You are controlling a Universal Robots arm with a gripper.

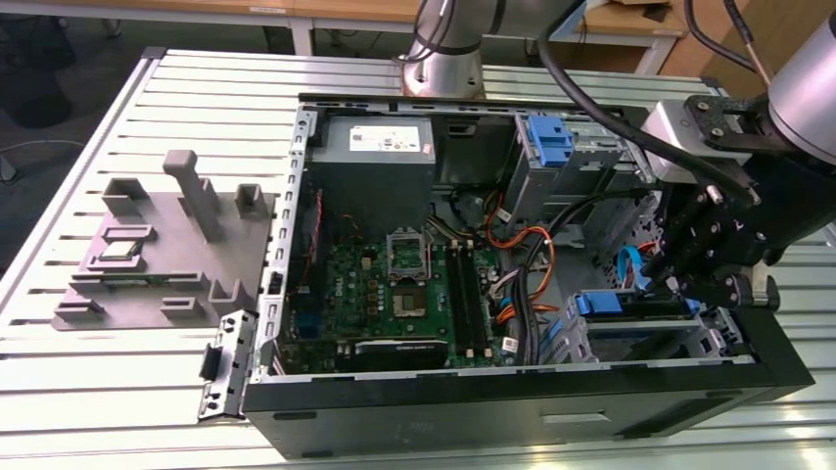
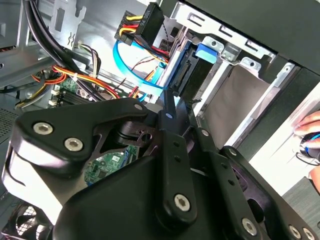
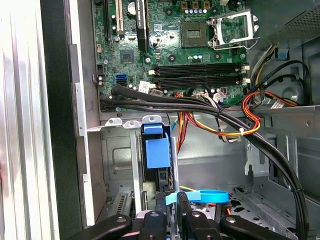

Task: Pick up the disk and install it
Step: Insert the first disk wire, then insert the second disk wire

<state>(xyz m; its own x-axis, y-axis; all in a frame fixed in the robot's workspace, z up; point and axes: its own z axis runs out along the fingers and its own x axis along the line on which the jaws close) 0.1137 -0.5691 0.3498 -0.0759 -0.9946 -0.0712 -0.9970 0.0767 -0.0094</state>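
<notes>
The disk (image 1: 636, 305) sits in the lower drive cage of the open computer case (image 1: 523, 411), at the exterior view's right, with its blue rail showing. Both wrist views have it standing on edge in the bay, with a blue tab (image 3: 157, 150) on its side and a dark end face (image 2: 192, 75). My gripper (image 1: 673, 289) hangs right over that cage. Its black fingers (image 3: 181, 212) are nearly closed. Their tips (image 2: 170, 107) are at the disk's cable end; whether they touch it I cannot tell.
Bundled cables (image 3: 235, 127) and a light-blue flat cable (image 3: 202, 196) cross the case beside the bay. The motherboard (image 1: 392, 294), a grey power supply box (image 1: 379, 142) and an upper blue bracket (image 1: 549, 137) fill the case. A grey fixture (image 1: 170, 245) stands outside it. A person's hand (image 2: 311, 131) is near the case.
</notes>
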